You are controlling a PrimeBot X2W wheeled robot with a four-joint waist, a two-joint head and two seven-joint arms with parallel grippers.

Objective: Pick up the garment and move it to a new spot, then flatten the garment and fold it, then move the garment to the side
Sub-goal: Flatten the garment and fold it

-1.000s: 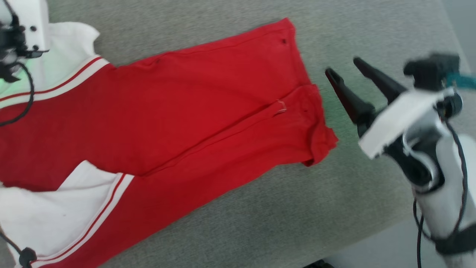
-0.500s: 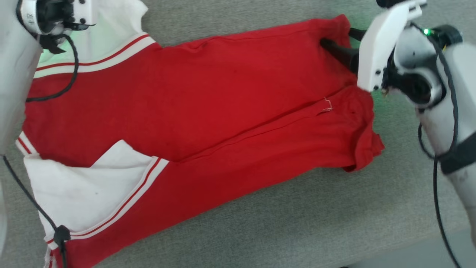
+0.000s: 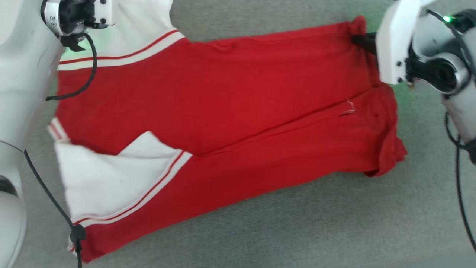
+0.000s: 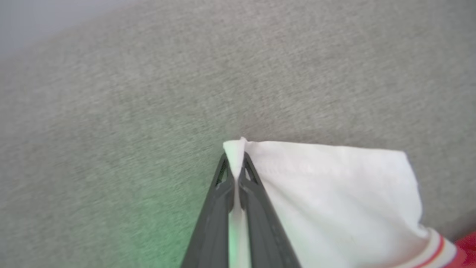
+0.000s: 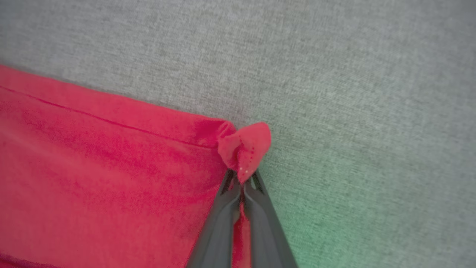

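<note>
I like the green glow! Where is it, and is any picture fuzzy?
Head view: a green lamp glows on the right arm; left wrist view: green tint on the grey surface, everything soft; right wrist view: green tint lower right, shirt fairly sharp.

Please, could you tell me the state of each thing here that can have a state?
red jersey T-shirt: lies spread on the grey surface, one long side folded over.
left end effector: shut on the T-shirt's white sleeve corner.
right end effector: shut on the T-shirt's red hem corner.
</note>
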